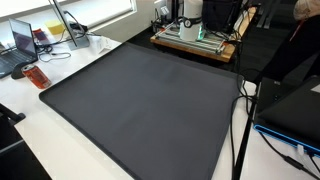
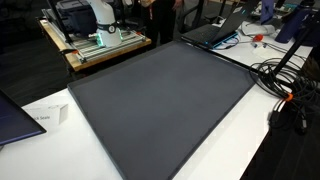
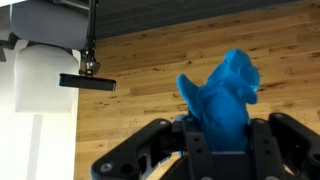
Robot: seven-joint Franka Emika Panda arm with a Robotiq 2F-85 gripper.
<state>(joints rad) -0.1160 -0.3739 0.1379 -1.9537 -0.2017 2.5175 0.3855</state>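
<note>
The blue cloth (image 3: 222,92) sits between the fingers (image 3: 197,152) of the gripper (image 3: 224,142). It can be seen only in the wrist view. The fingers are pressed together on its lower part, and the bigger part stands up beyond them as a crumpled bunch with a point on top. This shape is probably because the material is soft: a pinch at one place gathers the folds, and the rest stands free. The grip looks deep enough that the cloth should not slip out.

Behind the cloth, the wrist view shows wooden planks (image 3: 140,60) and a black bar (image 3: 88,82) hanging in front of a white block. So the gripper seems to be turned away from the dark mat (image 1: 140,100), not down to it.

In both exterior views, neither the cloth nor the gripper can be found above the dark mat (image 2: 165,100), so how high above it or how far from it they are cannot be told. The mat covers most of the white table (image 1: 60,135). Behind the far edge of the mat the robot base (image 1: 190,15) stands on a wooden platform (image 1: 195,45). A laptop (image 1: 25,40) is beyond one corner of the mat. In an exterior view, cables (image 2: 285,85) lie just beside one edge of the mat.
</note>
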